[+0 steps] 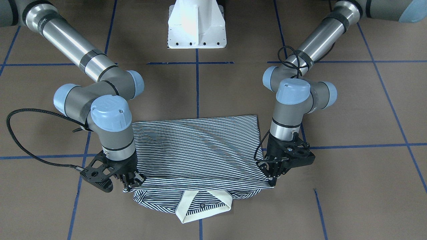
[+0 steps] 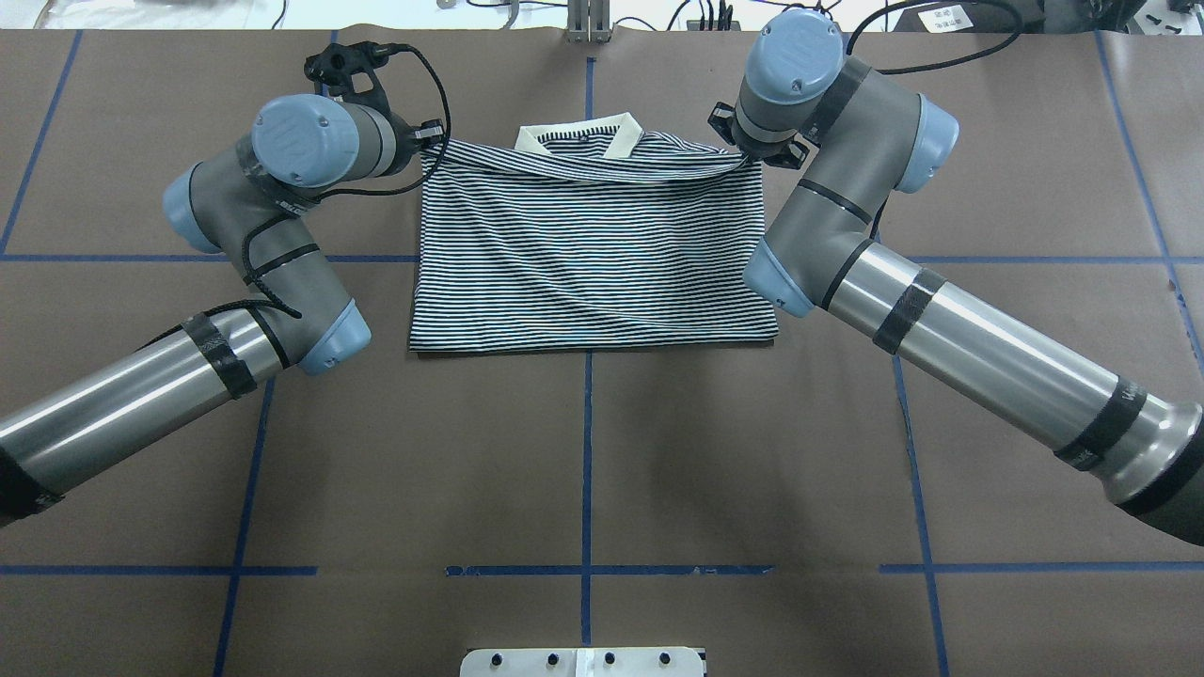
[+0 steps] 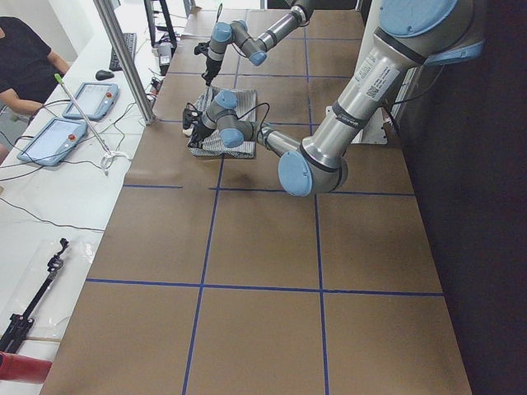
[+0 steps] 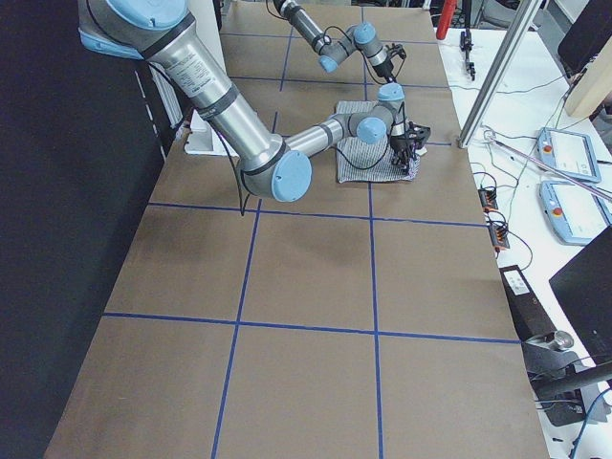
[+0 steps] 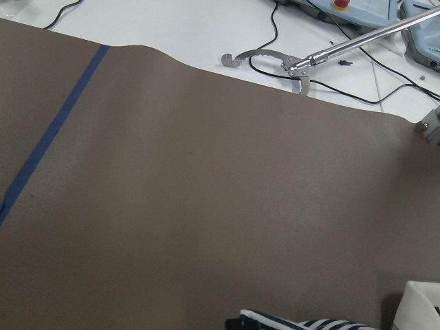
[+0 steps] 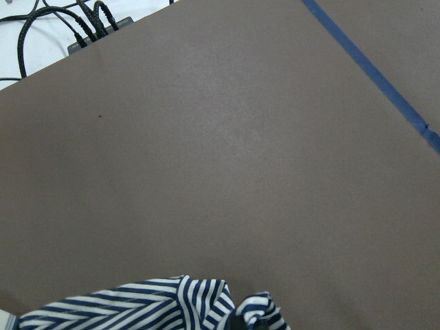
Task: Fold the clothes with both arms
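Left tool [image 1: 273, 178], right tool [image 1: 133, 183] on shirt [image 1: 196, 146] corners

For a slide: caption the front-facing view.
Left gripper and right gripper pinch polo shirt corners, collar nearest camera.

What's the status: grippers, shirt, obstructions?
Left gripper and right gripper both shut on polo shirt, one at each end of the folded-over edge. Collar showing past the fold. No obstruction seen near it.
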{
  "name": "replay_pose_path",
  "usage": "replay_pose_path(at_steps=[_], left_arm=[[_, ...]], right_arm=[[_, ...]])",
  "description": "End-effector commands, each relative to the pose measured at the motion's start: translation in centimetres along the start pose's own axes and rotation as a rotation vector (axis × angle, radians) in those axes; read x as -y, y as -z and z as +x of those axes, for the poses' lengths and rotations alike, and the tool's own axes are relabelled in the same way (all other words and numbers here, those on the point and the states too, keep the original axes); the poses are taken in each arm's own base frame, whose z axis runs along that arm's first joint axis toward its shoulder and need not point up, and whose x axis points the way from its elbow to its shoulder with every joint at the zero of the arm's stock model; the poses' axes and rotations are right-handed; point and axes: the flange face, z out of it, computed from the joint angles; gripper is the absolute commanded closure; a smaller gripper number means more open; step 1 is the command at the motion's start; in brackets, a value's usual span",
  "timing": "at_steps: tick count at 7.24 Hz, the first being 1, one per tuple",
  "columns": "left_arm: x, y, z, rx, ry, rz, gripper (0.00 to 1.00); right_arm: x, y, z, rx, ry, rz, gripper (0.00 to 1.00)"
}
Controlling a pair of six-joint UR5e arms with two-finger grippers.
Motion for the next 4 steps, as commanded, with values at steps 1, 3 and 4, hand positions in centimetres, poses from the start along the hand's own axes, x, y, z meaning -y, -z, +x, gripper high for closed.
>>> replay_pose_path(at_steps=[1, 3, 4], left_arm=[[-0.04, -0.26, 0.13, 0.004, -0.001, 0.003, 1.00], [-0.31, -0.46, -0.38, 0.009, 0.000, 0.000, 0.91], [-0.14, -0.17, -0.26, 0.002, 0.001, 0.004, 0.85]], right_arm=[[-0.38, -0.19, -1.00, -0.004, 0.004, -0.003, 0.88], [-0.56, -0.26, -1.04, -0.005, 0.006, 0.001, 0.67], [-0.61, 0.12, -1.29, 0.004, 0.007, 0.002, 0.59]])
